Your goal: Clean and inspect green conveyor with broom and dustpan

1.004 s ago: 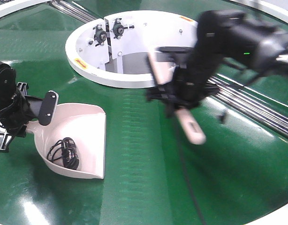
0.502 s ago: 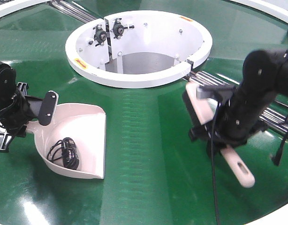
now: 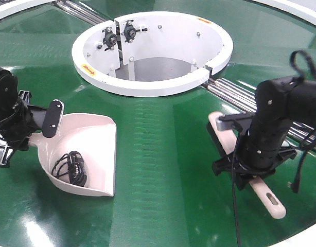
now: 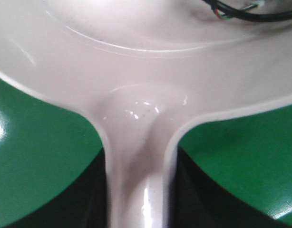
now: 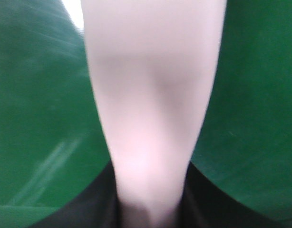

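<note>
The green conveyor [image 3: 158, 175] fills the front view. On its left lies the pink-beige dustpan [image 3: 91, 149] with a black coiled cable [image 3: 70, 167] inside. My left gripper [image 3: 37, 126] is shut on the dustpan's thin handle [image 4: 136, 190], black jaws pressing both sides. At the right, the pink-beige broom [image 3: 224, 131] lies low on the belt, its slotted handle end [image 3: 268, 198] pointing toward the front. My right gripper [image 3: 250, 167] is shut on the broom [image 5: 150, 95] around mid-handle. The arm hides the broom's middle.
The white circular hub wall [image 3: 153, 51] stands at the back centre. Silver rollers [image 3: 240, 95] run from the hub toward the right, just behind the broom. More rollers [image 3: 81, 10] sit at the back left. The white outer rim [image 3: 307, 236] shows at the front right corner.
My right arm has carried the broom from beside the hub out to the right and down toward the belt. The left arm and dustpan have stayed still.
</note>
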You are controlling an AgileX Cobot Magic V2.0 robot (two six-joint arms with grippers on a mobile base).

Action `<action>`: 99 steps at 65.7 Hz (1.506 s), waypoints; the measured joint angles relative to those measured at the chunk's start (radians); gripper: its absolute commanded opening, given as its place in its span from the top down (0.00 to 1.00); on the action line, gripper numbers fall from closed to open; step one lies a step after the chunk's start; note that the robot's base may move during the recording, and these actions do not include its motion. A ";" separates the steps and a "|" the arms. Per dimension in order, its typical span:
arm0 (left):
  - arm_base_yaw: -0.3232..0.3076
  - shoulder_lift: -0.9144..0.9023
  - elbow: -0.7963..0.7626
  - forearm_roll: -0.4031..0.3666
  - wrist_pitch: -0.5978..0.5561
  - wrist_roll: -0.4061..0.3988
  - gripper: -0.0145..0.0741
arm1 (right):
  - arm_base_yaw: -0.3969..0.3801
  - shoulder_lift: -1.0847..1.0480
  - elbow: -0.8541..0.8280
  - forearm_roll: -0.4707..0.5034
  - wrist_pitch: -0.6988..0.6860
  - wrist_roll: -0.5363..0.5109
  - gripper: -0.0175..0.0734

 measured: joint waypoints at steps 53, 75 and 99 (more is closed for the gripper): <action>0.000 0.000 0.000 -0.001 -0.007 0.004 0.84 | 0.000 0.080 0.000 0.000 -0.013 -0.002 0.70; -0.001 0.000 0.000 0.005 0.001 -0.001 0.81 | 0.000 0.080 0.000 0.002 -0.012 -0.003 0.52; -0.004 0.000 0.000 -0.002 0.017 -0.007 0.57 | 0.000 0.082 0.000 0.004 -0.013 -0.006 0.30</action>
